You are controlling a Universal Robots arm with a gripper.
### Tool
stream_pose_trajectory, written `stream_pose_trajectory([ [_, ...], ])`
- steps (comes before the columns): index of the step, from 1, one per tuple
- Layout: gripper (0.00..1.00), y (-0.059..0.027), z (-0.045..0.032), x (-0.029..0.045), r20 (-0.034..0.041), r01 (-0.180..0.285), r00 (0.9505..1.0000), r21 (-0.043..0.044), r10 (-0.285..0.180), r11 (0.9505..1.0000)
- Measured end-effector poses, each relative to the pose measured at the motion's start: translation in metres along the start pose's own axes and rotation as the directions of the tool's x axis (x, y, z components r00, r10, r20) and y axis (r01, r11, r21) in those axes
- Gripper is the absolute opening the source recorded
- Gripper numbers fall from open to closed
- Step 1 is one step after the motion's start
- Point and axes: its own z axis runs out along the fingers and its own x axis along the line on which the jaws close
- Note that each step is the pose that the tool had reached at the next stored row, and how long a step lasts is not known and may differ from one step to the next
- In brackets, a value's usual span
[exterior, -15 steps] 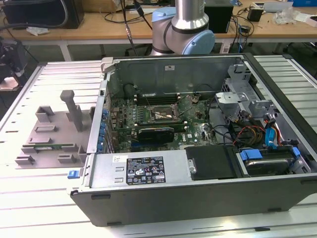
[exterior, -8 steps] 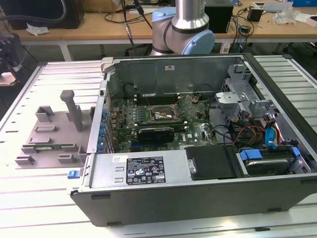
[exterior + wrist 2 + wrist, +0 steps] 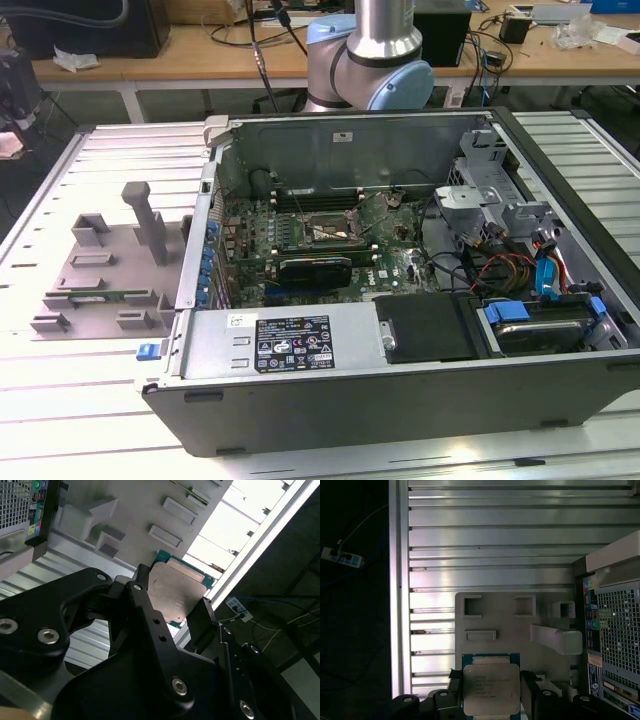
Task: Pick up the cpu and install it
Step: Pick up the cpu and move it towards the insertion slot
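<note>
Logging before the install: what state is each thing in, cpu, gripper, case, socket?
cpu: held in the air, clamped by two edges.
gripper: shut on the cpu.
case: on its side, panel off.
socket: no cooler over it; latch state unclear.

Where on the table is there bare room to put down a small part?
The table is bare behind the grey fixture, in front of it, and in a strip at the exterior view's right of the case. Inside the case is crowded with boards and cables. The end effector holds the cpu.
</note>
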Motion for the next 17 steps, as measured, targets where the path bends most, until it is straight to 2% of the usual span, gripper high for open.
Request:
stream_pose_trajectory([
  [2,0.55,0.0001,-0.0005,-0.0006,-0.0005,0.0,1.0,0.0003,0.0,1.0],
  [6,0.55,0.0003,0.0,-0.0075,-0.0002,0.0,1.0,0.0001,0.0,1.0],
  [13,0.55,0.0008,0.0006,-0.0226,-0.0003,0.0,1.0,0.0002,0.0,1.0],
  [17,0.55,0.0011,0.001,-0.0339,-0.0003,0.0,1.0,0.0001,0.0,1.0],
])
